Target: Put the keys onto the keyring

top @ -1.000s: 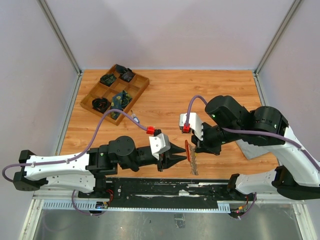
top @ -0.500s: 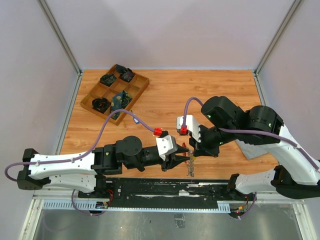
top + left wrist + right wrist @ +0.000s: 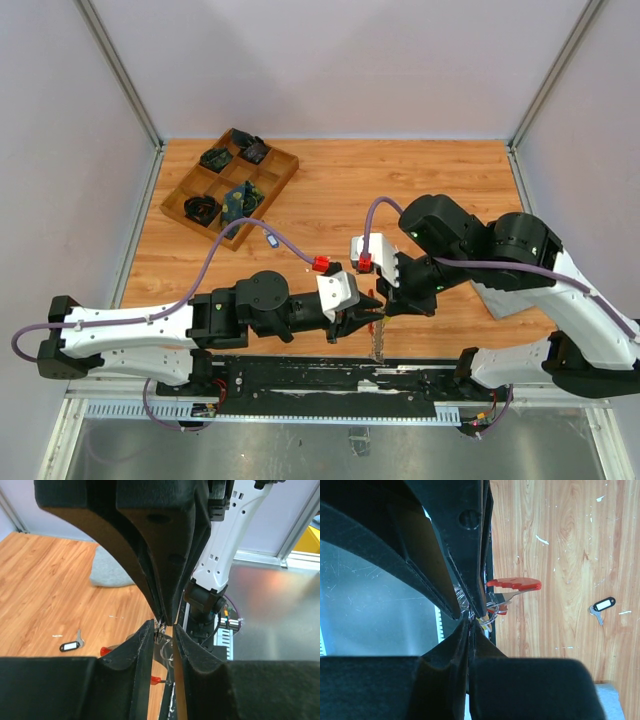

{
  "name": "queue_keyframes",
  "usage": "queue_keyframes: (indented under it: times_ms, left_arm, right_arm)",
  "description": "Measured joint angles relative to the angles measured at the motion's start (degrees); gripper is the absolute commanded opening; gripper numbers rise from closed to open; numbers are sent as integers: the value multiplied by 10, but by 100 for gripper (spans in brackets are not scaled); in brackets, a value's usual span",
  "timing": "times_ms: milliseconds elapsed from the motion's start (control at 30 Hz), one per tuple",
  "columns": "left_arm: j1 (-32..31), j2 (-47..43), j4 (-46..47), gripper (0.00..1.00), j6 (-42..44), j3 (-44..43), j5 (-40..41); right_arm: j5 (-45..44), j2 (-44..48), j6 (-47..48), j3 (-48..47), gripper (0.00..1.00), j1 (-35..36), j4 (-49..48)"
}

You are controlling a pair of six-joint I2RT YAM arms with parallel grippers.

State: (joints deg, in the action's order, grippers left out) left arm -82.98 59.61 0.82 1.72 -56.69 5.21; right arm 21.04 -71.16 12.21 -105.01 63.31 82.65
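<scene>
My right tool is clamped shut on the silvery, glittery metal keyring, which hangs with its curved red plastic part over the near edge of the wooden worktop. My left tool meets it there. Its jaws are narrowly parted around the ring, and I cannot tell whether they grip it.

Keyring: loop hidden between both sets of fingers, lower centre; only the dangling strap shows.
Keys: red and yellow scraps at frame centre, mostly covered; count cannot be told.
Left fingers: contact with the ring blurred, grip unclear.
Tray contents: dark, too small to identify.
Grey cloth: cut off at lower right corner.
</scene>
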Motion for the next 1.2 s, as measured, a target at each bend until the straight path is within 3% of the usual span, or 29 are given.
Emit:
queue_keyframes:
  times_ms: [133,333,600,733,933,1200]
  left_arm:
    - [0,3,2,19,0,-3,-4]
    - [0,6,3,1,1,-3,-7]
    - [0,7,7,0,2,-5,-10]
    - [0,3,9,0,2,-5,-7]
    - [0,-33,19,0,-7,13,12]
    - [0,-101,82,1,-29,63,29]
  right_arm:
    - [0,0,0,5,1,2,-3]
    - [2,5,-2,10,1,3,-6]
    - [2,21,-4,18,1,4,-19]
    - [1,33,-8,29,11,4,-36]
    - [-18,94,-21,65,20,5,-113]
    - [-30,203,-34,151,17,5,-239]
